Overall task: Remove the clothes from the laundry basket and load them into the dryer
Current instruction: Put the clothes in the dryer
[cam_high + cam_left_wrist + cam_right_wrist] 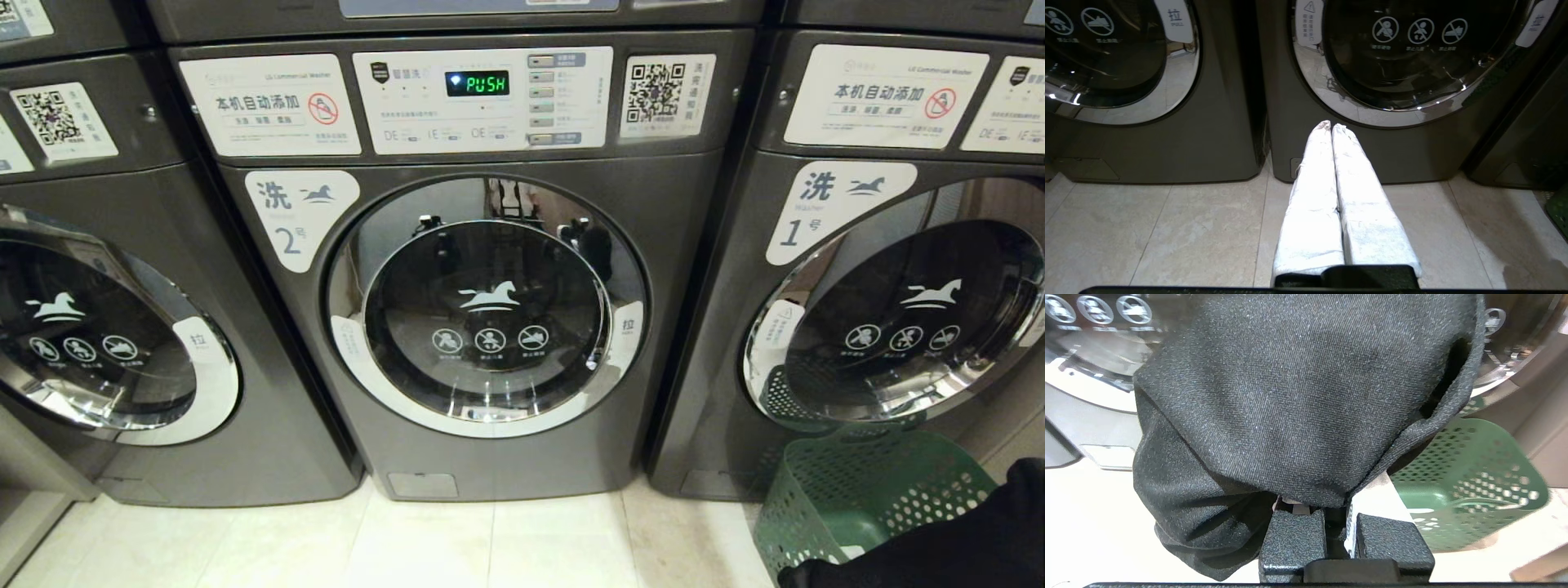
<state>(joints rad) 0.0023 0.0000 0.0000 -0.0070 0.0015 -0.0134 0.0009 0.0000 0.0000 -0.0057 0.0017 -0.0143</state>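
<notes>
Hanging over the right gripper (pixel 1337 522), whose jaws are clamped on its folds, the dark, finely woven garment (pixel 1298 400) sits above the tiled floor (pixel 457 539) beside the green perforated laundry basket (pixel 865 490), while the left gripper (pixel 1331 130) shows white-wrapped fingers pressed together.

3 washers (pixel 490 269), 1 basket (pixel 865 490), 1 garment (pixel 1298 400)

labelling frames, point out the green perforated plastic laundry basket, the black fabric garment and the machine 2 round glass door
green perforated plastic laundry basket (pixel 865 490), head view, side wall
black fabric garment (pixel 1298 396), right wrist view, middle
machine 2 round glass door (pixel 487 318), head view, glass centre
</notes>
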